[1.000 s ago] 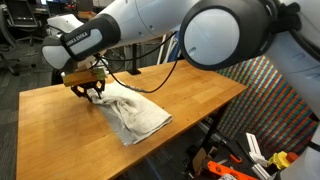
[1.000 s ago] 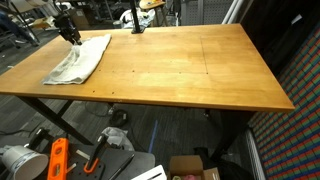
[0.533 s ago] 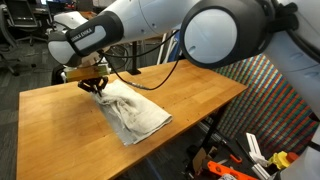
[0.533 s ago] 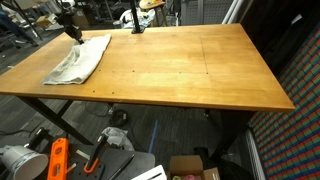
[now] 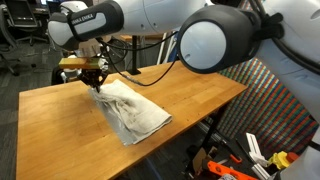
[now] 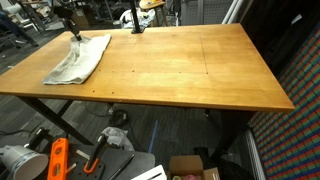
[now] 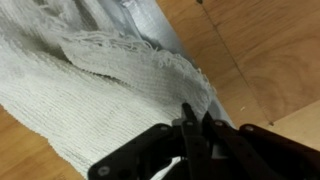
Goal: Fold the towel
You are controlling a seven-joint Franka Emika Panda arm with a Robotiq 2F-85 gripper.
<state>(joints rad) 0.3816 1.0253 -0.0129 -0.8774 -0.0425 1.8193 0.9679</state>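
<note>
A light grey towel lies crumpled on the wooden table, near its far left corner in an exterior view. My gripper is at the towel's far corner and shut on its edge, which is pulled up a little off the table. It also shows in an exterior view. In the wrist view the black fingers are pressed together over the towel's frayed edge. The rest of the towel lies on the wood.
The table's edge runs close behind the gripper. Bare wood stretches beside the towel. Chairs and lab clutter stand beyond the table. Tools lie on a stand beside the table, and boxes lie on the floor below.
My gripper has risen and shifted slightly back along the towel's far corner, drawing the corner up with it. The rest of the towel has not moved.
</note>
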